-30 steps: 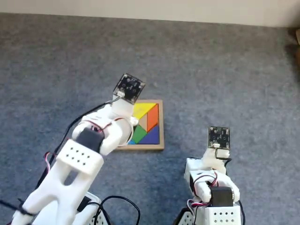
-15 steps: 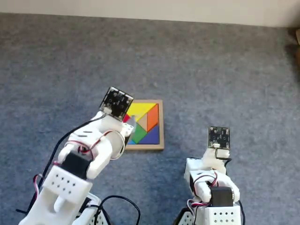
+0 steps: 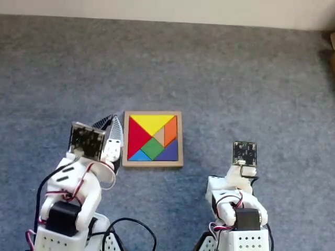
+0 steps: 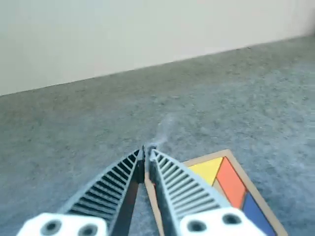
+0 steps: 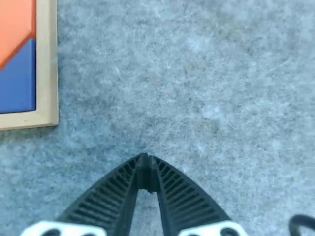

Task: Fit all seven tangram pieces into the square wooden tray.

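The worktop (image 3: 251, 78) is covered in a grey, carpet-like fabric of short, mottled pile. Along its far edge it meets a pale, plain wall (image 3: 167, 9), seen as 1 narrow band at the top of the high view. In the left wrist view the same wall rises as a broad cream surface behind the grey pile. Toward the far right corner the worktop turns darker, and there a small brown object (image 3: 332, 41) is cut off by the edge of the view, too little of it showing to tell what it is. Close up in the right wrist view, the pile shows pale flecks among darker fibres
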